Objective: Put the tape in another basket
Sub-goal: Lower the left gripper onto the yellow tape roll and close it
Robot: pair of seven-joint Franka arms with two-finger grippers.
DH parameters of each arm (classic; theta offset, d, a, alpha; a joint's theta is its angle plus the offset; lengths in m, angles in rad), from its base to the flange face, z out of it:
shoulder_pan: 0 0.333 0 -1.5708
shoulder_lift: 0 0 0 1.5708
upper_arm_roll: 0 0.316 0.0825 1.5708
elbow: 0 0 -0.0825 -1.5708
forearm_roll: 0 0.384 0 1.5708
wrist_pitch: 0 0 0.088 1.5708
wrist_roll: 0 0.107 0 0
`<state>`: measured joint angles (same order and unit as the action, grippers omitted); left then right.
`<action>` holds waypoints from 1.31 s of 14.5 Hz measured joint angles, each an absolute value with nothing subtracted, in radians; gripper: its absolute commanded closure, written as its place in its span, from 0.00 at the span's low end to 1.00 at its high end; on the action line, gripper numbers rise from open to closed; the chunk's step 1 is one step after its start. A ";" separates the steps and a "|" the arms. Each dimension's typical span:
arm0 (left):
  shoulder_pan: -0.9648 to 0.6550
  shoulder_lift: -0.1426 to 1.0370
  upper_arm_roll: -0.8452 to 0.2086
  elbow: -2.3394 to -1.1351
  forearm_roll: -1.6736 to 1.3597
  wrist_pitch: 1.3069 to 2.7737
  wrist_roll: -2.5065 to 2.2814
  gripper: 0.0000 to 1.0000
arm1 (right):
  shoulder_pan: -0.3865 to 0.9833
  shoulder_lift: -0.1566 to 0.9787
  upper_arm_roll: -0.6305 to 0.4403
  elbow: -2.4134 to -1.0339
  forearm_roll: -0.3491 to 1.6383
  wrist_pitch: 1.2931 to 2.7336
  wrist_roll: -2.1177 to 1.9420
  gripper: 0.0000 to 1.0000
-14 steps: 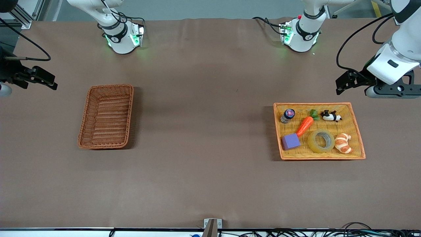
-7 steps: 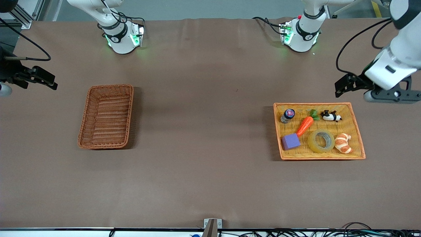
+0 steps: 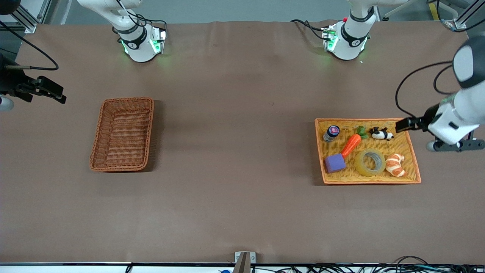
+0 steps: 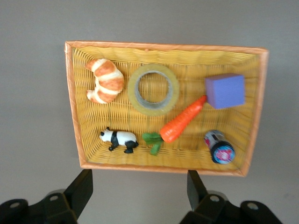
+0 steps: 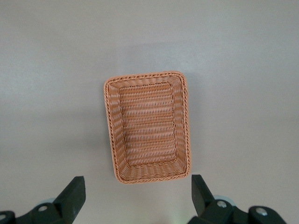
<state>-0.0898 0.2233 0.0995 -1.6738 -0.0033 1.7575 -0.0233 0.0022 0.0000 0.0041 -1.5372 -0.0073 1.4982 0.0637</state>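
Two wide-open grippers: the left gripper point(image 4: 139, 193) hangs over the tray point(image 3: 414, 161) edge, the right gripper point(image 5: 137, 196) waits above the table. The tape point(image 3: 370, 162) lies flat between carrot point(image 3: 351, 145) and croissant point(image 3: 395, 165); best descend straight, one finger in its hole, then carry it to the basket point(image 3: 122, 133)

In the tray point(image 3: 414, 167), the tape point(image 3: 370, 162) lies between my croissant toy point(image 3: 395, 165) and the cube point(image 3: 335, 163), nearer the front camera than the carrot point(image 3: 351, 145).

Bright even light, soft shadows, sharp
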 measured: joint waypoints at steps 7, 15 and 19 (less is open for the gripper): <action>-0.091 0.457 0.126 -1.673 -0.003 1.942 -0.023 0.09 | 0.002 0.000 0.003 -1.538 -0.007 1.498 0.064 0.00; -0.092 0.622 0.126 -1.673 -0.003 2.053 -0.057 0.15 | 0.002 0.000 0.003 -1.538 -0.007 1.498 0.064 0.00; -0.091 0.656 0.126 -1.690 -0.003 2.064 -0.087 0.48 | 0.002 0.000 0.003 -1.539 -0.007 1.498 0.064 0.00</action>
<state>-0.0914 0.6557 0.1258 -1.6905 -0.0034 2.0643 -0.0868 0.0021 0.0000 0.0034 -1.5385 -0.0073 1.4981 0.0637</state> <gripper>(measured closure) 0.207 0.000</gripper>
